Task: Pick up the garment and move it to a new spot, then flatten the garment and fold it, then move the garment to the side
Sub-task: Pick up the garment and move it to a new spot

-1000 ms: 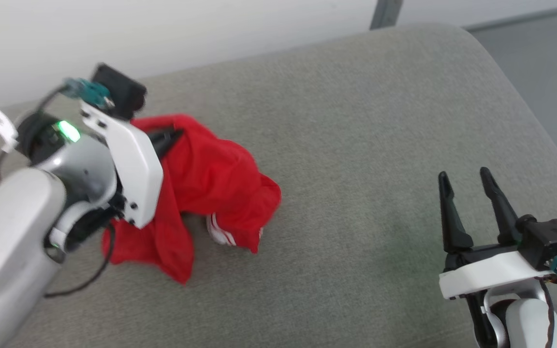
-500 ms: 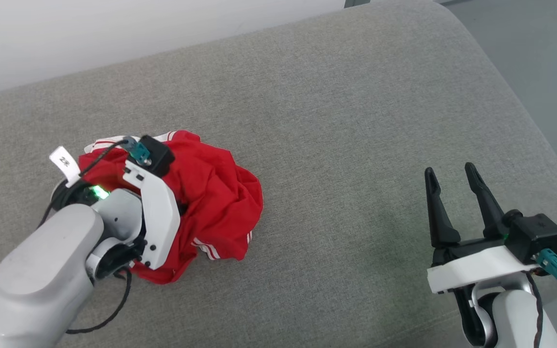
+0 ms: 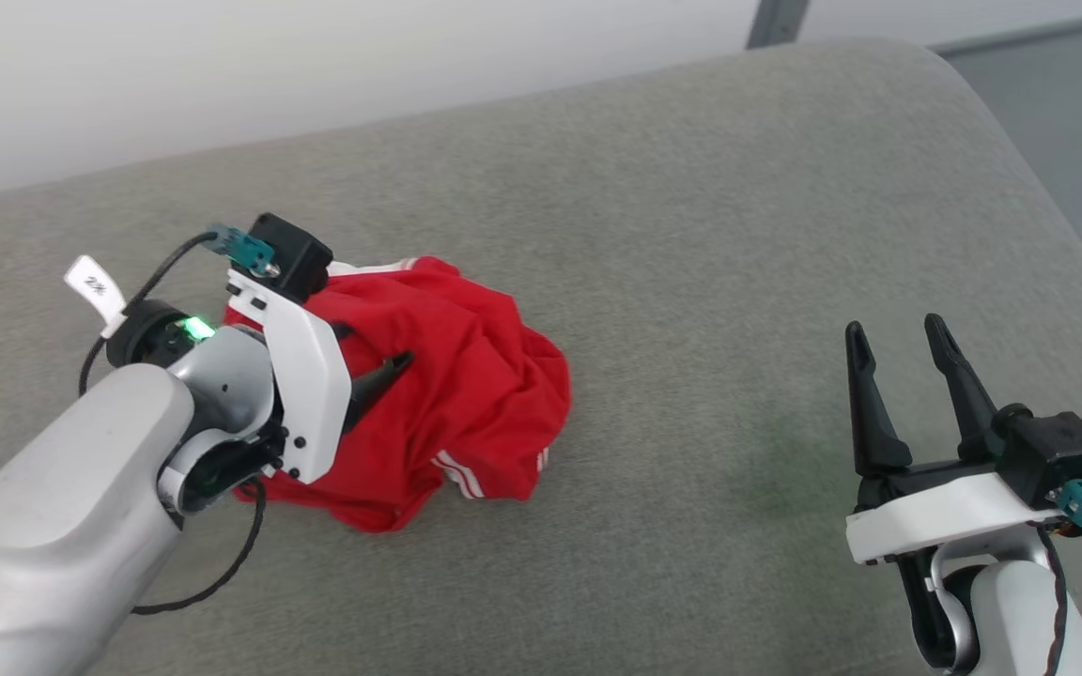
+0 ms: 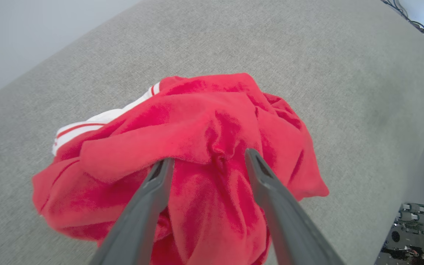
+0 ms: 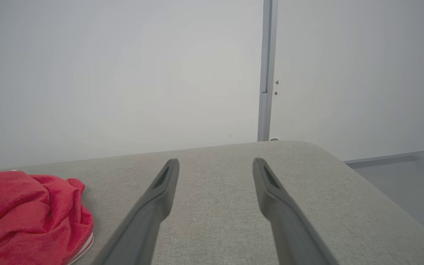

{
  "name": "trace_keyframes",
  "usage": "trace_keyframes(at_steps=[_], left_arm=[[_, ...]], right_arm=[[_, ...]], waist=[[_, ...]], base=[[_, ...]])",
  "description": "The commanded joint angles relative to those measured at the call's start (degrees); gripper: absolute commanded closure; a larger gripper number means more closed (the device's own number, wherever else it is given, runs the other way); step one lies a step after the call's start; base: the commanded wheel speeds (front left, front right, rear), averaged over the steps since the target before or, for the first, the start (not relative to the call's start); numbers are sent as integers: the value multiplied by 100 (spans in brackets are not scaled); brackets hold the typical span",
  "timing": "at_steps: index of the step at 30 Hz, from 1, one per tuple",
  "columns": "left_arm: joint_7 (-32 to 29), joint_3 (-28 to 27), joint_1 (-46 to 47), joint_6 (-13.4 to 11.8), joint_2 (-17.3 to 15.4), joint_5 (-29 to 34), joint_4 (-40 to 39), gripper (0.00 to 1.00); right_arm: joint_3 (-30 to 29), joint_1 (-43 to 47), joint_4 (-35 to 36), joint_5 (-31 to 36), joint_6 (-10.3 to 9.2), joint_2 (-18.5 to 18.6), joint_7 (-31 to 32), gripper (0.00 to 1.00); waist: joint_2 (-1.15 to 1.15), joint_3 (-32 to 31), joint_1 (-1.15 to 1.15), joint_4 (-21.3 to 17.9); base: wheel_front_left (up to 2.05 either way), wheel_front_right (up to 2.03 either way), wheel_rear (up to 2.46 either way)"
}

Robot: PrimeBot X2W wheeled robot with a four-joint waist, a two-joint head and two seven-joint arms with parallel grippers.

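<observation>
Red garment (image 3: 475, 394) lies in a crumpled heap on the grey cushion (image 3: 691, 235), on the left side, approx. halfway btw the near and far edge. A bit of red-white trim peeks out at the far side of the heap, and red-white striped trim shows at the near side. L gripper (image 3: 377, 343) is just above the heap w/ fingers spread wide. A fold of red cloth lies below them, not pinched. R gripper (image 3: 896, 326) is well apart at the near right, over bare cushion, fingers wide open, holding nothing. White wall (image 3: 316, 56) is at the far side.
</observation>
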State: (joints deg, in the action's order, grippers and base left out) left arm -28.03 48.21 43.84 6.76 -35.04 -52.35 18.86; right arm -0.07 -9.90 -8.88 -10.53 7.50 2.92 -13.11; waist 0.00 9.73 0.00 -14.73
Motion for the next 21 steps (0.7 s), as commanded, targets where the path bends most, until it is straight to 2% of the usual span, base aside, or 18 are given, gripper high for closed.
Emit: trace_keyframes(at_steps=[1, 6, 15, 20, 21], left_arm=[[71, -43, -24, 14, -49, -6, -60, 0], [431, -211, -183, -33, -163, -53, -295, 0], [1759, -710, -1004, -296, -438, -171, -615, 0], [2618, -1063, -1608, -560, -604, -243, -831, 0], [2618, -1063, -1608, -560, -604, -243, -831, 0]], right_arm=[[-3, 40, 42, 31, -2, -5, 34, 0], [-71, 102, 109, 112, -2, -4, 132, 0], [-166, 382, 246, 251, -2, -5, 341, 0], [-275, 562, 334, 261, -2, -4, 400, 0], [-275, 562, 334, 261, -2, -4, 400, 0]], waist=[[0, -119, 0, 150], [0, -326, 0, 448], [0, -820, 0, 900], [0, -1012, 0, 1083], [0, -1012, 0, 1083]], base=[[0, 0, 0], [0, 0, 0], [0, 0, 0], [0, 0, 0], [0, 0, 0]])
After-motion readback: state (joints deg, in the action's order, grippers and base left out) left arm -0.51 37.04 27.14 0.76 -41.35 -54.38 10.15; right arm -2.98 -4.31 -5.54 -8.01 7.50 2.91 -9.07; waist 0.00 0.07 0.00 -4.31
